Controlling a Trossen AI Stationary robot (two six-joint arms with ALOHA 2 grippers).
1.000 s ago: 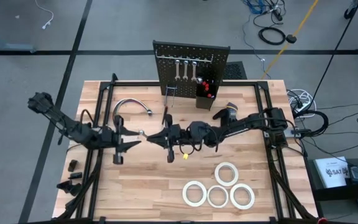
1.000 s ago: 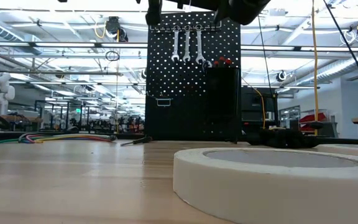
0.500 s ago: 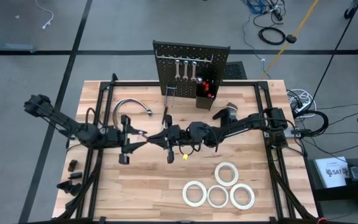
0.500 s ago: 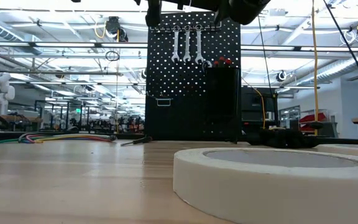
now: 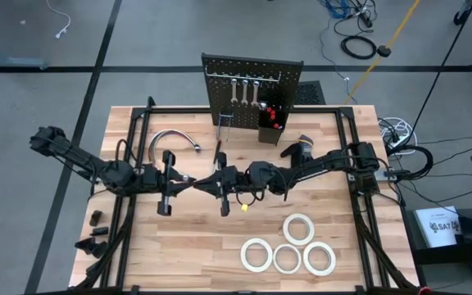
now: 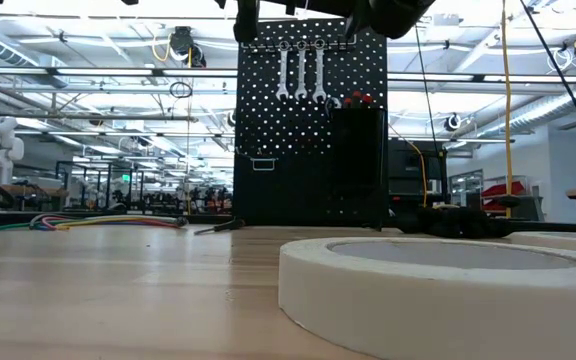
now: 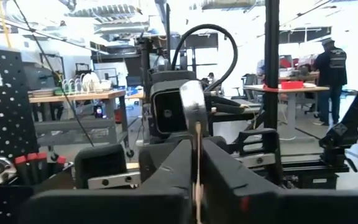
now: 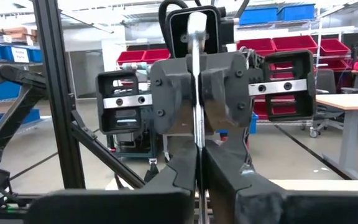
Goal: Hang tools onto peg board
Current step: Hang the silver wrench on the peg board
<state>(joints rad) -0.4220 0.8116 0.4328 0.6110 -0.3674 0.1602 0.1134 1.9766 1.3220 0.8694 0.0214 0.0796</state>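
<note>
Wooden table (image 5: 187,238) holds four tape rolls (image 5: 288,246) before the peg board (image 5: 251,86).

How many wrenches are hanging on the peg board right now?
3: wrenches hang side by side on the top hooks of the peg board, left one, middle, right. Others could be hidden.

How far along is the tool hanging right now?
Three wrenches hang on the peg board. In hand: both grippers, left and right, are shut on one wrench in mid-air. Left: four tape rolls and a screwdriver lie on the table.
</note>
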